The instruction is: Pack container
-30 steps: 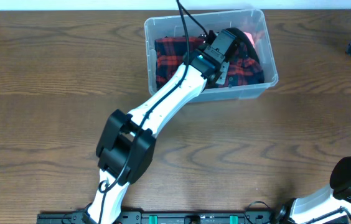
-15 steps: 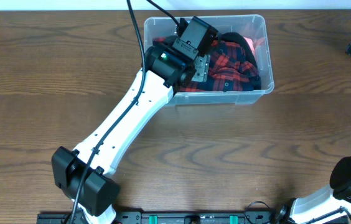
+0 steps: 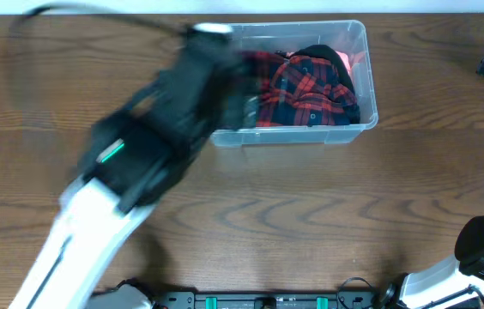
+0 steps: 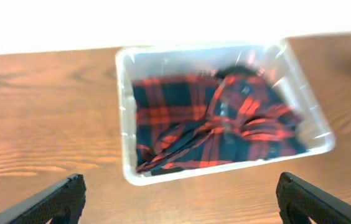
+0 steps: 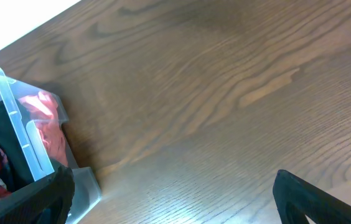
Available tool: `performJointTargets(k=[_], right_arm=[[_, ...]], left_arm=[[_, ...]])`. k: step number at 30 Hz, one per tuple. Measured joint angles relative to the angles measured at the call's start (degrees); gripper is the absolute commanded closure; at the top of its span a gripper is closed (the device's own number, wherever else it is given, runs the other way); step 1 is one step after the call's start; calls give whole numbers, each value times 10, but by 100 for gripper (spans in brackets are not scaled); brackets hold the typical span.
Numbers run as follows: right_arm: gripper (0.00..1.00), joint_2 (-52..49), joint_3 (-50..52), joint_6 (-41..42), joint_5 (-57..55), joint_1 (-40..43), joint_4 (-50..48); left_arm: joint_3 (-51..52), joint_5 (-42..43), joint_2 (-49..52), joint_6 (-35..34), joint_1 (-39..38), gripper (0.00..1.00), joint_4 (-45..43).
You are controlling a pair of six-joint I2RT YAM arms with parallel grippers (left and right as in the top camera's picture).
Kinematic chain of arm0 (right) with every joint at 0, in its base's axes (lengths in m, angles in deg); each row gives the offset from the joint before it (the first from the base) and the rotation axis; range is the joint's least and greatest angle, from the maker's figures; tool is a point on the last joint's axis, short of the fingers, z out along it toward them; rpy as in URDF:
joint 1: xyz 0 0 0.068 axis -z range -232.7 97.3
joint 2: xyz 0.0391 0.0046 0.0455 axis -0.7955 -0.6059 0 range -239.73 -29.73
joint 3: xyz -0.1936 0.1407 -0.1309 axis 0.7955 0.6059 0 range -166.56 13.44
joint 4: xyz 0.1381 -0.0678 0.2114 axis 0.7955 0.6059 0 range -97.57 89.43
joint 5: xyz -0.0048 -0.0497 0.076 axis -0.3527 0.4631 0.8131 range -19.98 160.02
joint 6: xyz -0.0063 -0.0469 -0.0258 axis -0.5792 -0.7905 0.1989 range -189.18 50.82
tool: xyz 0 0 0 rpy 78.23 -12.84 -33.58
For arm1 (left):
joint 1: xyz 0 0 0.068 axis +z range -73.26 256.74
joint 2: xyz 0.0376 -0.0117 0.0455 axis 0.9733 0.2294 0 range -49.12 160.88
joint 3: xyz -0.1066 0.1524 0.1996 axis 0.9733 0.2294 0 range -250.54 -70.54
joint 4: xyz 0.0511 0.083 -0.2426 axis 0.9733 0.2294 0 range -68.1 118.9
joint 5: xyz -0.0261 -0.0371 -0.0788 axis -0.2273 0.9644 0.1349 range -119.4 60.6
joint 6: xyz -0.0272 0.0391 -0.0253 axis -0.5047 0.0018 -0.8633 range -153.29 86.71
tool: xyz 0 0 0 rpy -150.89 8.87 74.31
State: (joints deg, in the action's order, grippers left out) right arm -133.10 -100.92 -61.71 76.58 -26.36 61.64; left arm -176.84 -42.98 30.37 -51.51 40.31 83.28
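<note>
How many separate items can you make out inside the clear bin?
2. A red-and-navy plaid shirt fills most of the container; something pink sits in its top-right corner in the overhead view. More may be hidden beneath the shirt.

Setting read as a robotics lab bench, not a home. Two white-and-black machines, the left arm [image 3: 96, 223] (blurred) and the right arm [image 3: 482, 257], stood at a black mounting rail [image 3: 268, 301] along the near edge of a wood-grain table [image 3: 328, 215]. A black cable [image 3: 79, 10] looped above. A plain white backdrop [image 4: 163, 18] lay beyond. A clear container [image 3: 293, 135] of plaid cloth sat on the table.
</note>
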Motion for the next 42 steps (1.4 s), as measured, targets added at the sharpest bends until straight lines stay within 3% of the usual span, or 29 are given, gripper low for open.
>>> performJointTargets(k=[5,13,25,31,35,42], right_arm=[[1,0,0,0,0,0,0],[1,0,0,0,0,0,0],[1,0,0,0,0,0,0],[1,0,0,0,0,0,0],[1,0,0,0,0,0,0],[1,0,0,0,0,0,0]], left_arm=[[-4,-4,-105,0,0,2,29],[-3,-9,-193,2,0,2,114],[7,-127,-225,0,1,2,178],[90,-151,-243,0,84,2,57],[210,-131,-288,3,166,2,-75],[488,-17,-419,31,290,2,-367]])
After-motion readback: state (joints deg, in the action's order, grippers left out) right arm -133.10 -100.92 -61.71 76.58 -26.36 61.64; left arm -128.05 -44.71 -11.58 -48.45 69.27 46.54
